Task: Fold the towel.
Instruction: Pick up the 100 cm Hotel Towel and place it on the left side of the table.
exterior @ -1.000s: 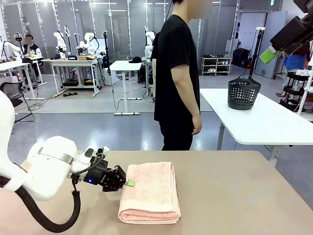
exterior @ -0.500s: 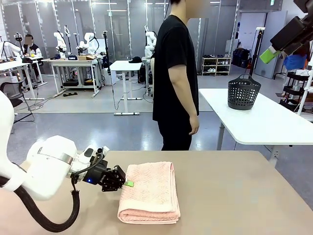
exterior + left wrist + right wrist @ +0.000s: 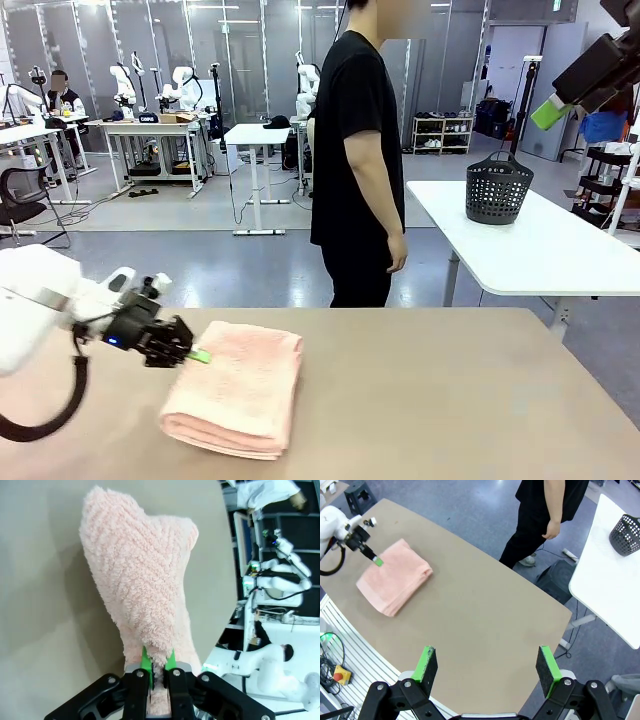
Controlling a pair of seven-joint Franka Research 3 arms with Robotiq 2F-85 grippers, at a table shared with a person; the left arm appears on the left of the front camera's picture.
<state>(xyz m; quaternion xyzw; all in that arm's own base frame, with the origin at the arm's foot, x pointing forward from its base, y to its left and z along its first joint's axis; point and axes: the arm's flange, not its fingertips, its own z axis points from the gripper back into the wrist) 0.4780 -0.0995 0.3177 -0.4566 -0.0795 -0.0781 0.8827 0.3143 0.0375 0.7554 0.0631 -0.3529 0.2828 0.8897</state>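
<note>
On bench: folded towel (image 3: pixel 238 400), its edge pinched in my left tool (image 3: pixel 157 666), gripped hem hidden; right tool (image 3: pixel 487 666) spread wide, aloft.

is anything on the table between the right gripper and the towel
Nothing visible. The right gripper hangs open high above the table, and bare tabletop lies between it and the towel. The left gripper holds the towel's left edge.

Bare table (image 3: pixel 450 390) right of the towel (image 3: pixel 238 385), person (image 3: pixel 360 150) beyond.
</note>
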